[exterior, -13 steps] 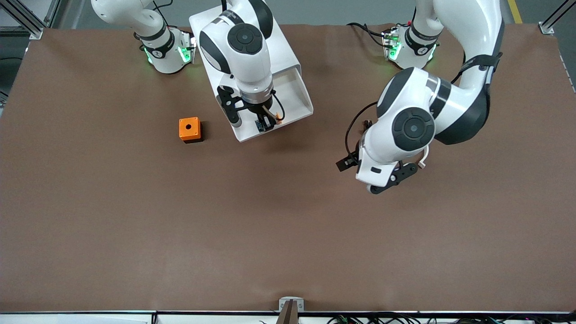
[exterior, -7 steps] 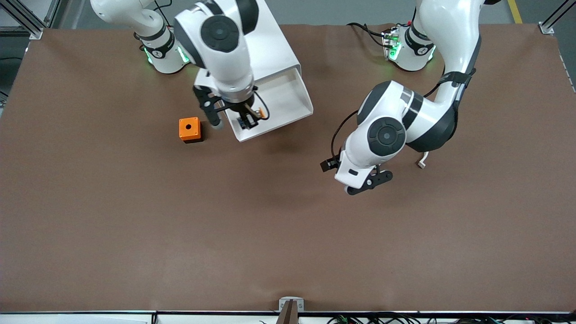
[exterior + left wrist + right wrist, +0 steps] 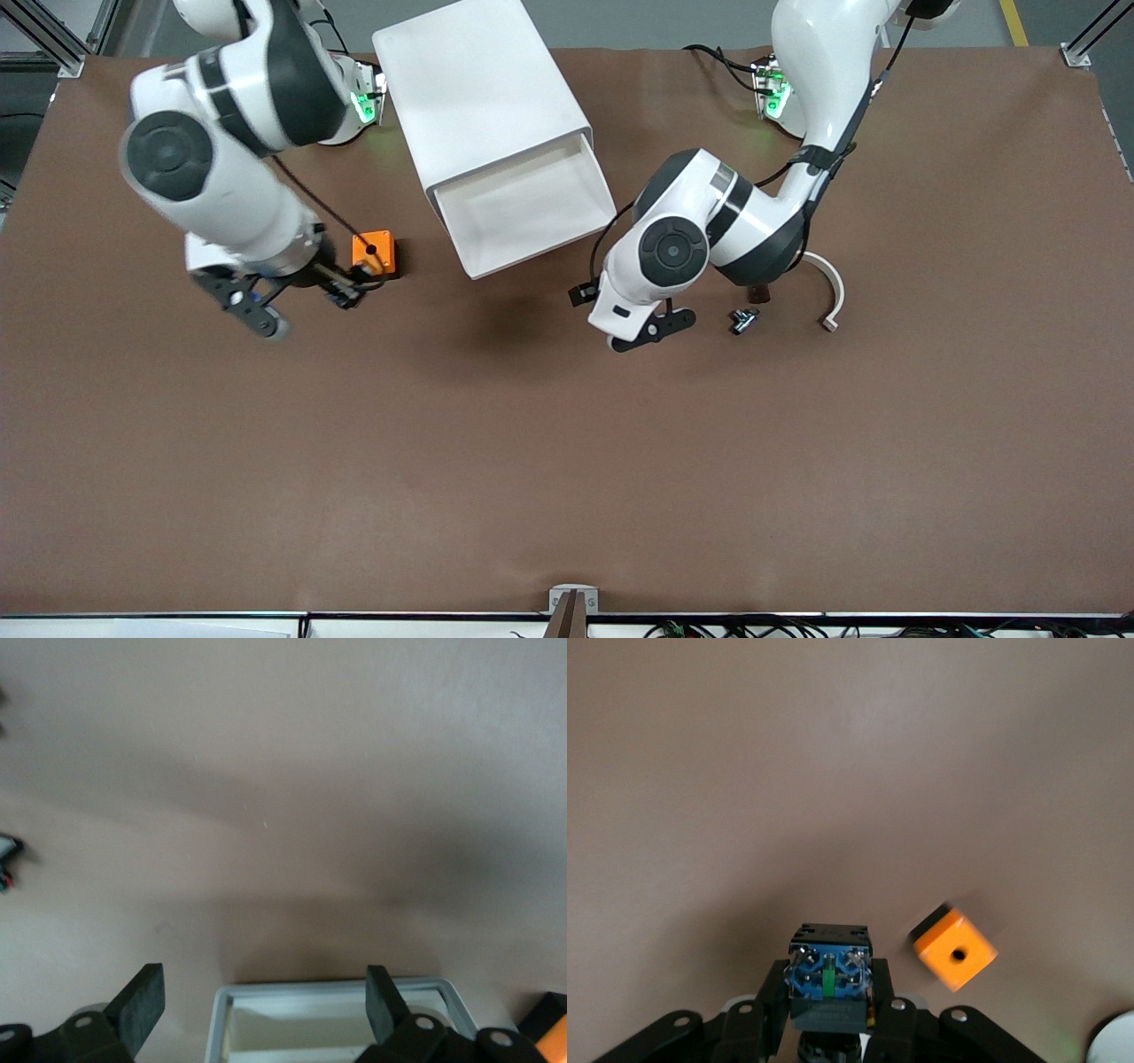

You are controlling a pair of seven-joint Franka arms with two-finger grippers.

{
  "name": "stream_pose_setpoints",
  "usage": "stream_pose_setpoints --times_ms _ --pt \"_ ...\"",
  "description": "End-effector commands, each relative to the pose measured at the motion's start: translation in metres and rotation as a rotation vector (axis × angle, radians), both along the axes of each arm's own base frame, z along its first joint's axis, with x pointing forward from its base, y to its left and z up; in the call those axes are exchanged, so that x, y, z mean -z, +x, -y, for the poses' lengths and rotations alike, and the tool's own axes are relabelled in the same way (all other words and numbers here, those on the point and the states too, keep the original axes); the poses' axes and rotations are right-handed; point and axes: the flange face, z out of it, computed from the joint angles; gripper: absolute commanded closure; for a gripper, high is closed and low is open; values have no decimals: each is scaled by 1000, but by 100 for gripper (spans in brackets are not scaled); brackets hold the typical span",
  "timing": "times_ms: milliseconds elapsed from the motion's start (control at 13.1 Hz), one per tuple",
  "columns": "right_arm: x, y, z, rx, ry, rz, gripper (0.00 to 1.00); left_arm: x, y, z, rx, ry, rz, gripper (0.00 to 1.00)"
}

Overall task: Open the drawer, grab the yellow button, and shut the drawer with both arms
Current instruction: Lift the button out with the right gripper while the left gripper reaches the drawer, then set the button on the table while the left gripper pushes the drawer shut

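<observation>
Two of three steps look done: drawer [image 3: 532, 208] open, button [image 3: 829, 979] taken.

We see the right gripper [image 3: 341, 297] clenched on the button, just beside the orange cube box [image 3: 373, 254]. Our left gripper [image 3: 266, 1001] hangs released over the table [image 3: 567, 461] before the drawer's front edge; closing remains.

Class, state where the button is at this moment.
The button is clamped in the right gripper, above the table beside the orange box, toward the right arm's end, outside the open drawer.

One cabinet [image 3: 483, 106], one orange box [image 3: 373, 254], one button [image 3: 829, 979], two arms, perhaps two small parts [image 3: 744, 319].
</observation>
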Motion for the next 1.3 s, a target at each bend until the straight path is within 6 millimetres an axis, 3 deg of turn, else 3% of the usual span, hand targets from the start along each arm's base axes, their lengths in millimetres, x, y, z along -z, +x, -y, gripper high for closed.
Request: stream_pose_setpoints --times_ms 0,153,306,612,995,1224 --pt "0 20 72 -157 38 8 99 1 -25 26 -28 13 -24 0" --pt "6 31 123 -268 58 38 99 3 -41 41 -21 26 -34 0" --pt "32 44 164 -364 63 45 99 5 -59 56 -2 7 -66 0" --pt "135 64 238 -506 57 63 98 9 -93 82 -3 23 -101 0" --pt "245 70 259 -583 56 43 97 12 -132 110 23 20 -137 0" --pt "292 61 257 -590 34 78 93 13 -149 120 42 17 -152 0"
